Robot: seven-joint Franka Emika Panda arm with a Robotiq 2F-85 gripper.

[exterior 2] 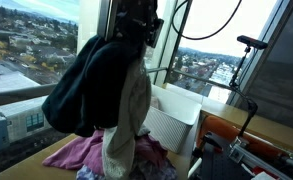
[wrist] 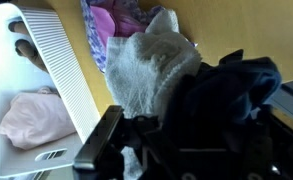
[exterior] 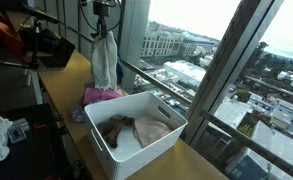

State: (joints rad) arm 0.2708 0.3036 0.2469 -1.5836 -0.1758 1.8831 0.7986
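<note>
My gripper (exterior: 107,14) hangs high above the wooden counter, shut on a bundle of clothes: a dark navy garment (exterior 2: 89,85) and a pale grey-white cloth (exterior 2: 127,125) that dangle from it. In the wrist view the white cloth (wrist: 151,62) and the navy garment (wrist: 234,88) cover most of the gripper (wrist: 176,140). The hanging bundle (exterior: 104,60) is over a pink and purple clothes pile (exterior: 101,95), next to a white laundry basket (exterior: 151,155).
The basket (wrist: 61,70) holds a pale pink cloth (wrist: 31,115) and a brown one (exterior: 116,130). The pile also shows in the wrist view (wrist: 121,20) and an exterior view (exterior 2: 81,155). Large windows run along the counter. Black equipment (exterior: 46,45) stands at its far end.
</note>
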